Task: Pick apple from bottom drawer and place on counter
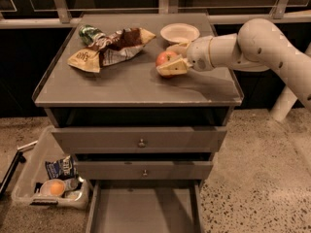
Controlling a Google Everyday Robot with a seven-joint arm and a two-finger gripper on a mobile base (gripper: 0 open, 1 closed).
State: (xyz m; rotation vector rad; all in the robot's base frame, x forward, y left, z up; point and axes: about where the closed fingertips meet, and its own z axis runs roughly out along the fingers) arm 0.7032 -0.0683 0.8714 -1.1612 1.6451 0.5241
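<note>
The red apple (pixel 164 58) with a yellowish patch is in my gripper (pixel 173 58), low over the right middle of the grey counter (pixel 121 87); I cannot tell if it touches the surface. The pale fingers (pixel 175 68) close on the apple from the right side. My white arm (pixel 257 47) reaches in from the right. The bottom drawer (pixel 146 210) is pulled open at the bottom of the view, and its flat grey floor is bare.
Crumpled snack bags (pixel 114 48) and a green can (pixel 90 33) lie at the counter's back left. A white bowl (pixel 180 32) sits just behind the gripper. Two shut drawer fronts with knobs (pixel 141 140) are above the open drawer. A plastic bin (pixel 29 191) on the floor at left holds an orange round item (pixel 56 187).
</note>
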